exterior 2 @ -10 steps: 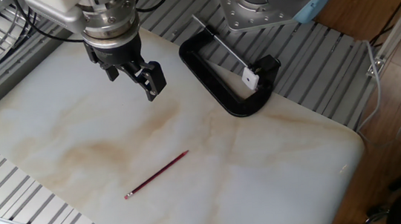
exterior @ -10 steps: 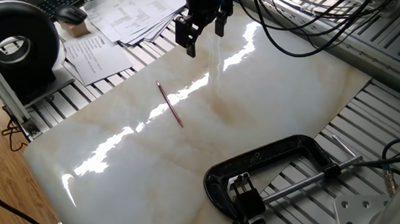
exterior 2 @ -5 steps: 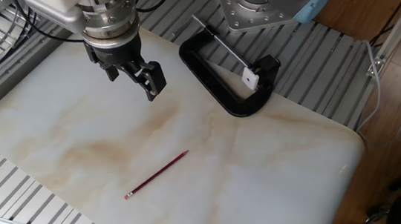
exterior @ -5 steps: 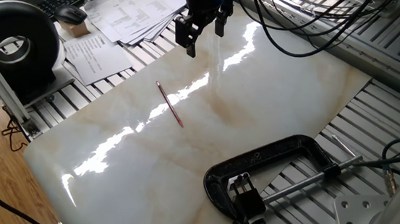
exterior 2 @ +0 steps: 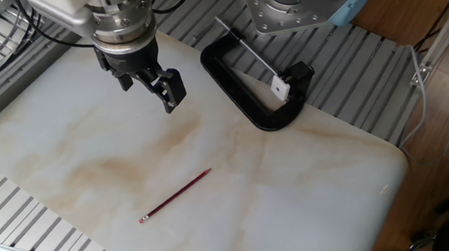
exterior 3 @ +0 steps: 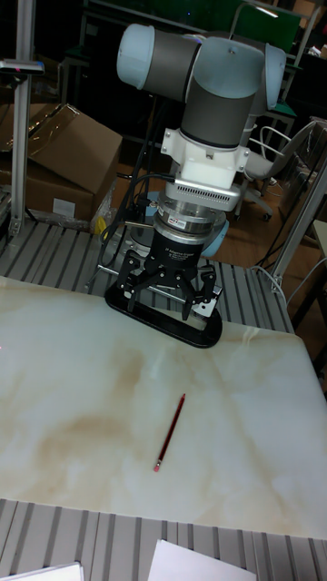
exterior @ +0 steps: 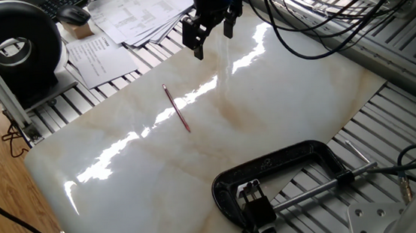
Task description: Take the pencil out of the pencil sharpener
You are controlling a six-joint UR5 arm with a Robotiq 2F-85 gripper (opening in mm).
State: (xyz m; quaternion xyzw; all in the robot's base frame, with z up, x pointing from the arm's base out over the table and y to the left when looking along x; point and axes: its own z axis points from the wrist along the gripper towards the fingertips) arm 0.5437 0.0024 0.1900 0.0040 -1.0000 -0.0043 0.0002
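The thin red pencil (exterior: 176,108) lies flat on the marble table top (exterior: 123,177), free of everything; it also shows in the other fixed view (exterior 2: 176,196) and in the tall view (exterior 3: 170,431). The pencil sharpener (exterior: 254,198), a small black ribbed block, sits pinched in the jaws of the big black clamp (exterior: 287,161) near the table's edge. My gripper (exterior: 213,42) hangs open and empty above the table, well apart from the pencil and from the sharpener (exterior 2: 281,89). It appears over the slab's far side (exterior 2: 149,95) and beyond the clamp (exterior 3: 162,296).
The C-shaped clamp (exterior 2: 238,91) with its silver screw rod (exterior: 327,185) lies at one table edge. Papers (exterior: 138,13), a mouse (exterior: 74,14) and a black round device (exterior: 13,47) sit beyond the slab. Cables (exterior: 319,9) hang near the arm.
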